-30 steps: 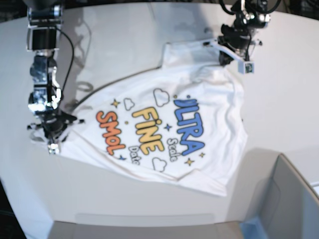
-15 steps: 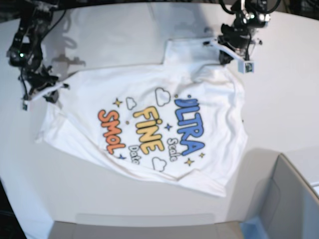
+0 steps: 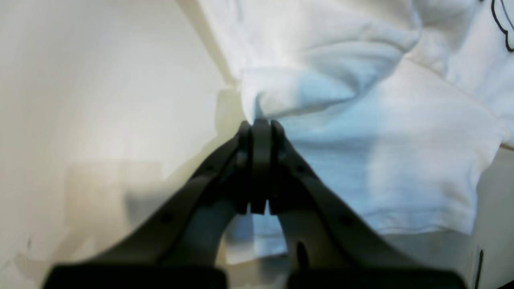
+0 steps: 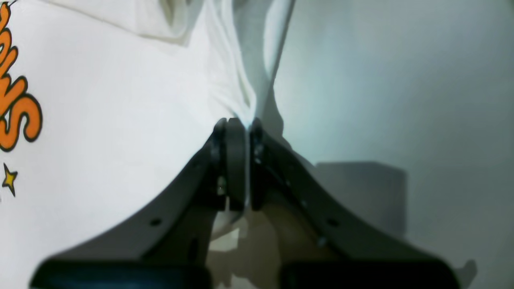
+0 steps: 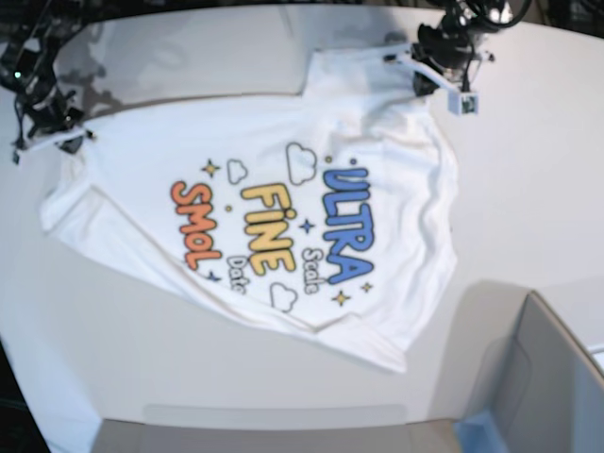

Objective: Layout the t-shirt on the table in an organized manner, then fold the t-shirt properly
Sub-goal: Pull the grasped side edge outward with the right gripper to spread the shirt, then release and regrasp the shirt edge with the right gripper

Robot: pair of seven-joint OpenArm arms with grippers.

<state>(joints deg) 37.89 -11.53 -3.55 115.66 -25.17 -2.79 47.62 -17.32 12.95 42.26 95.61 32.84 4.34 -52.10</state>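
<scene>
With both the left pincer (image 3: 260,124) and right pincer (image 4: 249,124) pinching the printed T-shirt (image 5: 274,217), spreading seems underway; its rumpled near edge needs straightening next.

The shirt (image 5: 264,189) lies on the table (image 5: 236,377). Relative to the shirt, the box (image 5: 557,377) stands to the right and nearer the camera in the base view.

white table (image 5: 236,382), spread t-shirt (image 5: 274,142) on it (rather rumpled)
</scene>
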